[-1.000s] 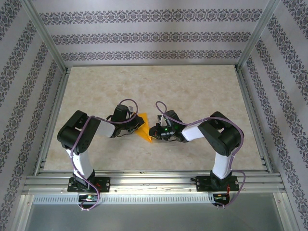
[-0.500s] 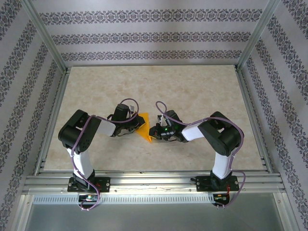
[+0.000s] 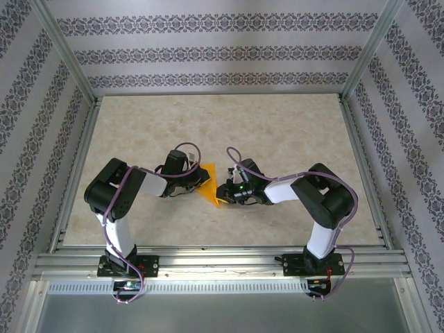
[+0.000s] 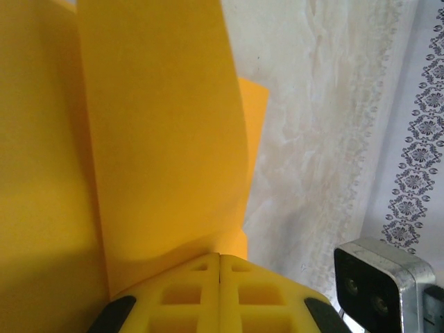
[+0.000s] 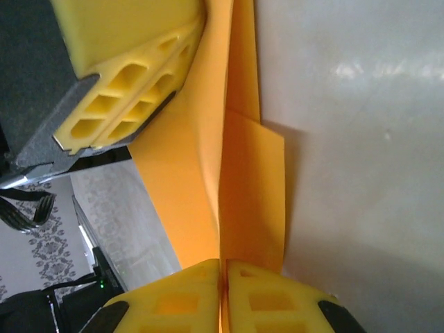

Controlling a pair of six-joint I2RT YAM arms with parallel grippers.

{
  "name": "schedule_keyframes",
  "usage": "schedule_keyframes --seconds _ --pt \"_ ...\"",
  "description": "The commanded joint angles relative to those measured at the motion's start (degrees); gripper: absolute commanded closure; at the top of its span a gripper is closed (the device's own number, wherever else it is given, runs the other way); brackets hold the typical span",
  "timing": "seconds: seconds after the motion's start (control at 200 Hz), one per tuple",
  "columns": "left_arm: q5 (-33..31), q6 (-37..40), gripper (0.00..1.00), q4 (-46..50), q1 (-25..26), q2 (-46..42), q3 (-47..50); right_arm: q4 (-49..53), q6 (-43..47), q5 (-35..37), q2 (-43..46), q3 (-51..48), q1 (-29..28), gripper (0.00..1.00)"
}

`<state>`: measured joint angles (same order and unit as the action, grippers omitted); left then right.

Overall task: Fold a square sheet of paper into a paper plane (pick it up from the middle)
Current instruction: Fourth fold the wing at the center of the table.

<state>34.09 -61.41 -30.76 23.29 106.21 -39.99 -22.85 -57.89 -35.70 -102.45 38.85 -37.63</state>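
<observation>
The orange sheet of paper (image 3: 207, 182) is folded into a pointed wedge with layered flaps, held just above the table between both grippers. My left gripper (image 3: 196, 182) is shut on its left side. In the left wrist view the paper (image 4: 159, 125) spreads out from the closed yellow tips of the left gripper (image 4: 220, 258). My right gripper (image 3: 223, 191) is shut on the paper's right end. In the right wrist view a crease of the paper (image 5: 250, 180) runs into the seam of the right gripper (image 5: 224, 267), and the left gripper's fingers (image 5: 125, 35) lie against the far end.
The beige marbled table (image 3: 277, 125) lies all around the paper. Aluminium rails (image 3: 222, 260) run along the near edge by the arm bases, and patterned walls (image 3: 208, 52) enclose the back and both sides.
The right arm's elbow has shifted slightly to the right and its gripper has edged along the paper. The left arm and the paper stay where they were.
</observation>
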Motion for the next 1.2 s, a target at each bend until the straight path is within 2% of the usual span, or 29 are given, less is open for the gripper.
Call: schedule_keyframes --seconds 0.0,0.325,0.864,1.199 --pt "-1.29 2.0 0.98 3.48 0.37 1.93 1.14 2.36 1.29 -2.27 1.29 -1.01 -0.09 0.87" --pt "-1.3 1.38 0.98 2.17 0.42 2.08 1.58 7.46 4.25 -2.78 0.12 -0.54 -0.45 0.93" --pt "-1.04 0.85 0.99 0.81 0.46 2.31 2.06 9.74 4.56 -4.12 4.03 0.96 0.7 0.84" --pt "-0.95 0.15 0.99 -0.18 0.43 2.23 2.46 11.37 6.01 -4.75 1.03 0.97 -0.23 0.91"
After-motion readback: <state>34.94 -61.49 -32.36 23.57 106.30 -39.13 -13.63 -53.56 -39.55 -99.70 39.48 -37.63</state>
